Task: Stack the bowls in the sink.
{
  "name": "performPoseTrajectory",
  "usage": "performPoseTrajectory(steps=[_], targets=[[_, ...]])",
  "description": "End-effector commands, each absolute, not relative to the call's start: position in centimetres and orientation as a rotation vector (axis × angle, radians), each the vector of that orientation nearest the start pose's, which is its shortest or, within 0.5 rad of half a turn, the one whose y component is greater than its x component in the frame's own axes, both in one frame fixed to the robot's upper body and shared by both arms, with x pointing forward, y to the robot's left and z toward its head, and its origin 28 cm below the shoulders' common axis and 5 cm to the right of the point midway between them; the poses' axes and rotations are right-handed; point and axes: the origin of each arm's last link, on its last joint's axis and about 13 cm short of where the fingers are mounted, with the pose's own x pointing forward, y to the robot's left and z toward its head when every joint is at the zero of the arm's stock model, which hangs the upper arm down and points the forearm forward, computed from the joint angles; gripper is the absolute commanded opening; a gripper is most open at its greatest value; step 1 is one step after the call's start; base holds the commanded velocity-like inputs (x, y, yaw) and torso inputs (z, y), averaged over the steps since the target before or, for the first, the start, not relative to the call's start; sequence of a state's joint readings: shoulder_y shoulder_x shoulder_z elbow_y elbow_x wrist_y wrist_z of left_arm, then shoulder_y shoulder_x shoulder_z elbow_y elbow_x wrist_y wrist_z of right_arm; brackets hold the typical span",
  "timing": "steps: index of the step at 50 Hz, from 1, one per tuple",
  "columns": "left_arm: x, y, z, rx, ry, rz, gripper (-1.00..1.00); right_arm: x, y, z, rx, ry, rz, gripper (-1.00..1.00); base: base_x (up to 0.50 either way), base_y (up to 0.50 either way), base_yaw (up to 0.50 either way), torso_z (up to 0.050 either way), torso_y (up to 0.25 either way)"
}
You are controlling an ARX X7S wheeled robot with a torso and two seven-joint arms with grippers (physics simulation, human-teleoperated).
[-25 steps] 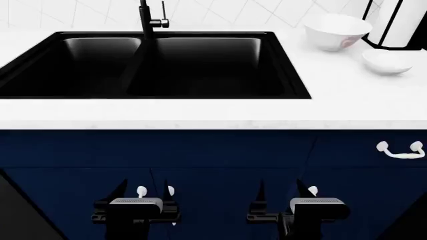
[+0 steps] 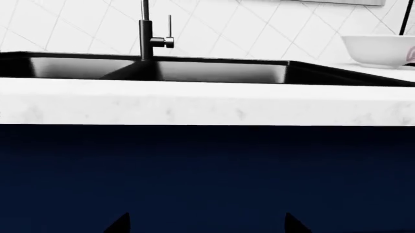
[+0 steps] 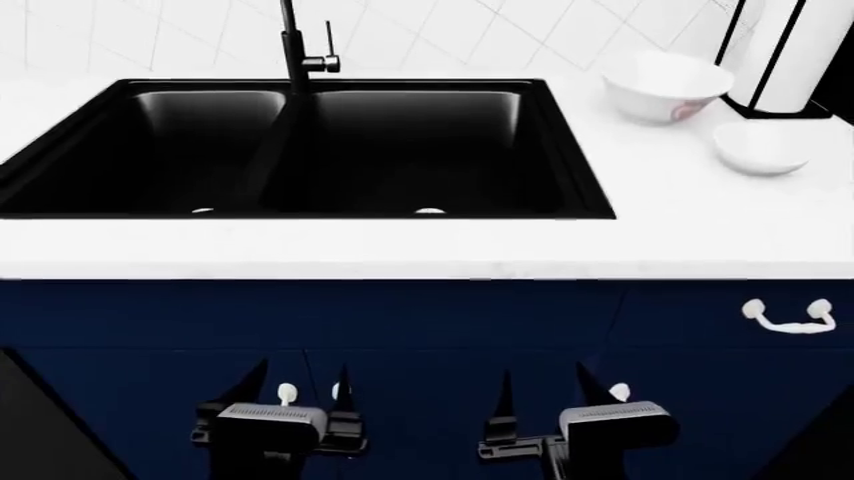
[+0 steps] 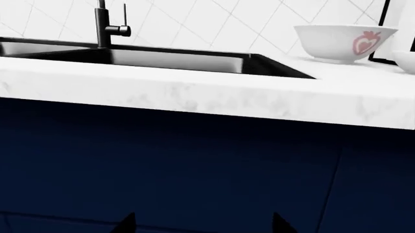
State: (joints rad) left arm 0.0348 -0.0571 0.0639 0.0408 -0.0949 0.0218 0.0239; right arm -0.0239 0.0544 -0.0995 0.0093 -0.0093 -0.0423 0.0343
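Note:
The larger white bowl (image 3: 666, 86) with a pinkish mark stands on the white counter right of the black double-basin sink (image 3: 574, 150); it also shows in the right wrist view (image 4: 343, 42) and the left wrist view (image 2: 379, 50). The smaller white bowl (image 3: 758, 148) sits just in front and to the right of it. My left gripper (image 3: 291, 385) and right gripper (image 3: 547, 385) hang low in front of the navy cabinet, well below the counter. Both are open and empty, their tips wide apart.
A black gooseneck faucet (image 3: 296, 50) rises behind the sink divider. A white paper-towel roll in a black holder (image 3: 781, 50) stands behind the bowls. A white drawer handle (image 3: 790, 318) is on the cabinet (image 3: 427, 330) at right. The counter edge (image 3: 400, 262) is beyond the grippers.
The view has shifted so the sink and counter sit lower in frame, and both drains now show. The grippers stay open, low in front of the cabinet.

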Motion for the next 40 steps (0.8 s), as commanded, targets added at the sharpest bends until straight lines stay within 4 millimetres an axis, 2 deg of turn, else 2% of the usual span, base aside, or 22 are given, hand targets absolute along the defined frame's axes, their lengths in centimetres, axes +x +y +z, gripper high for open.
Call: performPoseTrajectory(steps=[1,8,16,21,25,40], targets=[[20.1,20.3,1.8,-0.033,-0.024,-0.112,1.00,20.2,-9.0,0.9,-0.010,-0.001,0.079,1.00,0.00,0.00,0.00,0.050,0.000],[20.1,20.2,2.0,-0.028,-0.028,-0.128,1.00,20.2,-9.2,1.5,0.013,-0.003,0.089,1.00,0.00,0.00,0.00,0.050,0.000],[20.0,20.1,2.1,-0.050,-0.048,-0.129,1.00,20.1,-9.2,1.9,-0.076,-0.051,0.094,1.00,0.00,0.00,0.00,0.050,0.000],[20.8,20.1,1.9,0.000,0.074,-0.040,1.00,19.8,-9.4,2.4,-0.039,-0.095,0.105,1.00,0.00,0.00,0.00,0.000,0.000],[20.8,20.1,1.8,0.012,0.054,-0.047,1.00,19.9,-9.4,2.3,-0.025,-0.082,0.104,1.00,0.00,-0.07,0.00,0.000,0.000],[20.6,20.0,1.7,-0.005,0.079,-0.066,1.00,19.6,-9.6,2.1,-0.019,-0.068,0.105,1.00,0.00,-0.50,0.00,0.000,0.000]])
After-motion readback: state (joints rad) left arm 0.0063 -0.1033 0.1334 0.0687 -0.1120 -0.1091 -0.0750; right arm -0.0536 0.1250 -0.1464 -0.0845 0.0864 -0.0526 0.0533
